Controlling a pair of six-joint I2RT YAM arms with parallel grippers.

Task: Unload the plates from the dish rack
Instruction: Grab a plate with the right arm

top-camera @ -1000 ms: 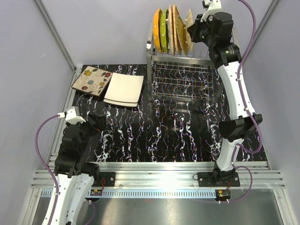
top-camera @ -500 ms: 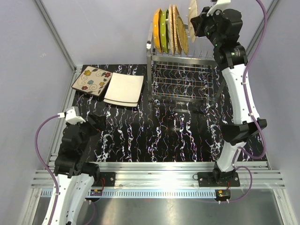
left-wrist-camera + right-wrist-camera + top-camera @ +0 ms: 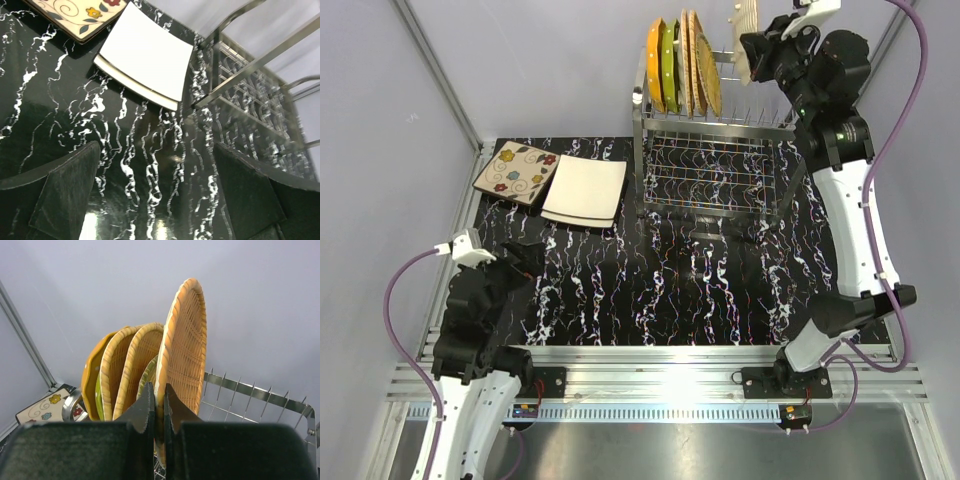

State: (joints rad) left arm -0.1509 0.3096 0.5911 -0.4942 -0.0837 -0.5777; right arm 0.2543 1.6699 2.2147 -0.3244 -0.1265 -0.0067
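Vs a sec ago: your right arm has gone higher and swung right. The held wicker plate (image 3: 744, 30) has come clear out of the dish rack (image 3: 710, 170). It's now abv the rack's top right end, apart from the others. Your left arm has barely shifted.

Pose: the right arm is stretched tall from its base at the near edge, elbow out right, wrist bent back left over the rack. The right gripper (image 3: 159, 396) is clamped on that plate's lower rim, one finger each side, w/ the plate upright on edge. The left arm is folded low at near left. The left gripper (image 3: 157, 195) hangs over the black marbled table (image 3: 700, 280), jaws wide apart, nothing btwn them.

Count: 8 plates.
- 5 on edge in the rack's top tier, left to right: orange plate (image 3: 655, 65), green plate (image 3: 670, 60), 2nd wicker plate (image 3: 687, 55), 3rd wicker plate (image 3: 706, 70), 4th wicker plate.
- 1 in the gripper.
- 2 flat on the table left of the rack, side by side and touching: floral square plate (image 3: 515, 172), white square plate (image 3: 585, 190).

The white one's near edge looks doubled in the left wrist view; can't tell if another lies under it.
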